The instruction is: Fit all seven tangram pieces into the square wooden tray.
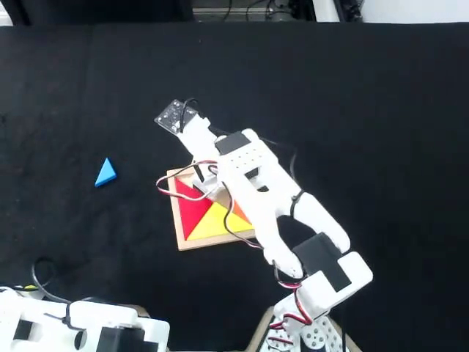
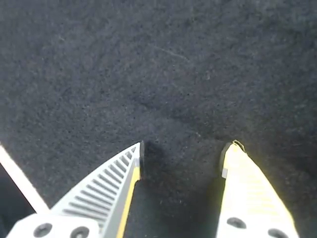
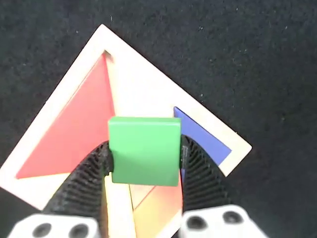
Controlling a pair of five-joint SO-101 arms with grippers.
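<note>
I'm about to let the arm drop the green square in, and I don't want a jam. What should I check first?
1. Green square clamped in right gripper: ok.
2. Square above the tray: ok.
3. Bare gap left between red triangle and blue piece: ok.
4. Square turned to match that gap: cannot tell.
5. No pieces left outside: not ok, blue triangle lies on the cloth.

prob lab: black-felt bench (image 1: 381, 95)

Right arm (image 1: 253, 172) directly above wooden tray (image 1: 205, 241)
</note>
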